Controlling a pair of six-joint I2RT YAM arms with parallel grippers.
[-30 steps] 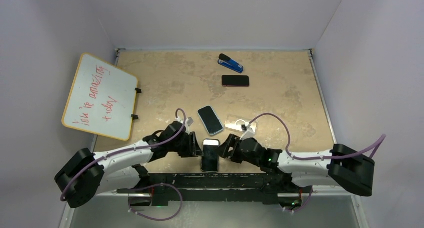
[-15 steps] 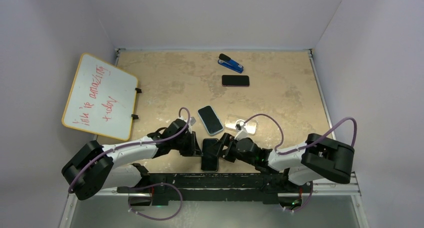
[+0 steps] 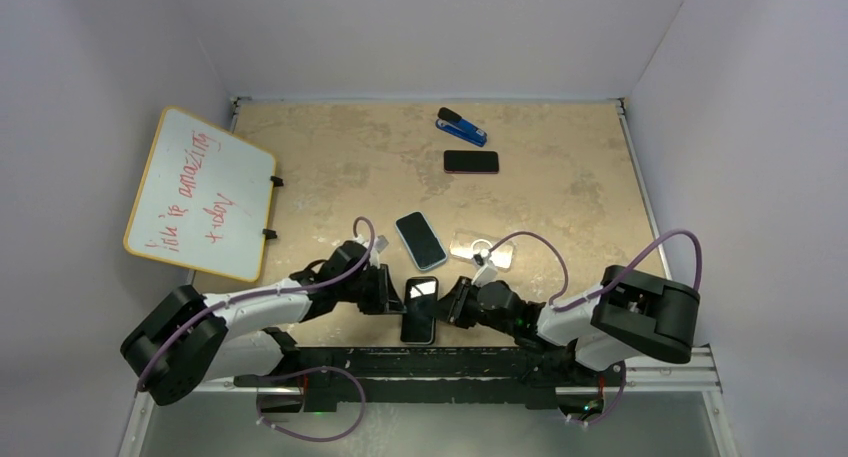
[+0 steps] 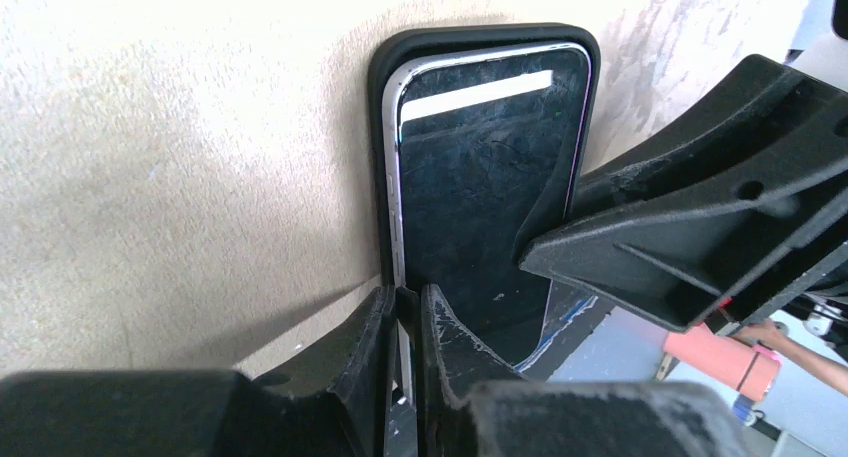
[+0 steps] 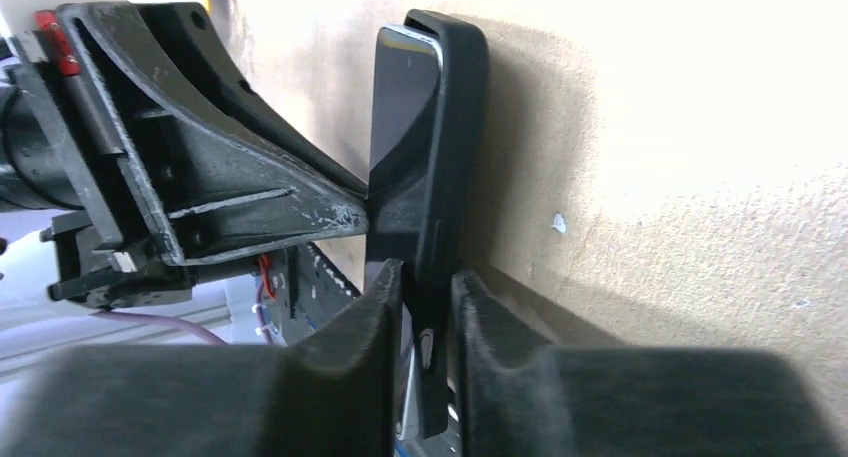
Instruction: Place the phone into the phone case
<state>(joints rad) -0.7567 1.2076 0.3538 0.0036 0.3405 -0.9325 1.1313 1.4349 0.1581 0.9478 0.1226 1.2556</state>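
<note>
Black and glossy, the phone [image 3: 421, 302] lies screen-up inside the dark phone case [image 3: 418, 340] at the near edge of the beige table [image 3: 570, 192], seen from above. The left gripper [image 3: 397, 299] closes in on the case's left side and the right gripper [image 3: 448, 305] on its right. Just beyond the case lie a teal-cased phone [image 3: 420, 240] and a clear case [image 3: 482, 249]. A whiteboard [image 3: 200, 192] leans well to its left.

From the left wrist, the left gripper [image 4: 405, 312] is clamped on the phone case's [image 4: 378, 157] left rim, one finger outside the wall and the other on the phone's [image 4: 480, 177] glass. The right gripper [image 4: 640, 237] presses at the case's opposite side.

From the right wrist, the right gripper [image 5: 427, 292] pinches the phone case's [image 5: 455, 127] right wall, its fingers drawn close around it. The phone [image 5: 400, 97] shows at the case's rim; whether it is fully seated is unclear. The left gripper [image 5: 250, 207] sits at the case's left edge.
</note>
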